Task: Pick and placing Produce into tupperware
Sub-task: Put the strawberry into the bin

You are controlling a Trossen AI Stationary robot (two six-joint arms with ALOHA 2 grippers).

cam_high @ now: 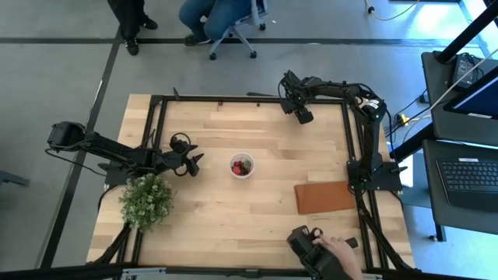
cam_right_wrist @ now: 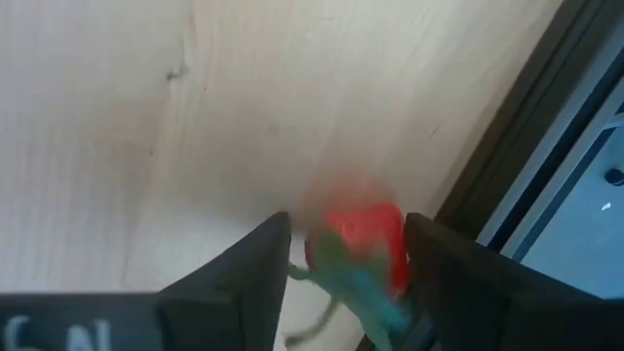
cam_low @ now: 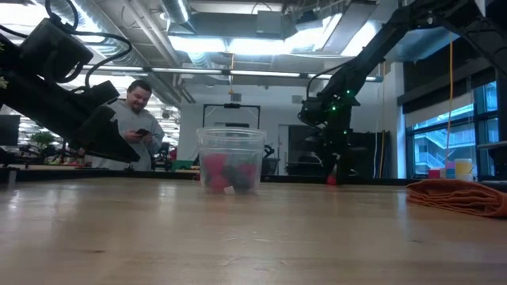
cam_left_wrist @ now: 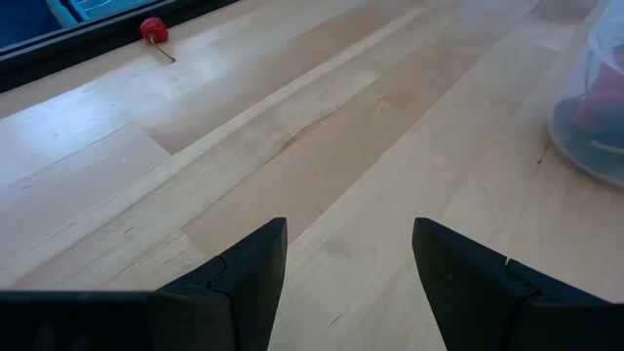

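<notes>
Nearest, the left gripper hovers with fingers apart and empty beside the tupperware mid-table, berries inside. Farther, by the table's far edge, the right gripper brackets a red berry, grip unclear.

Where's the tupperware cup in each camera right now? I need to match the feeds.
High view: tupperware cup mid-table, between the arms.
Low view: centre, red pieces inside.
Left wrist view: at the frame's right edge.
Right wrist view: not in it.
Shared landmark: the reddish-brown mat, right in low view.
</notes>
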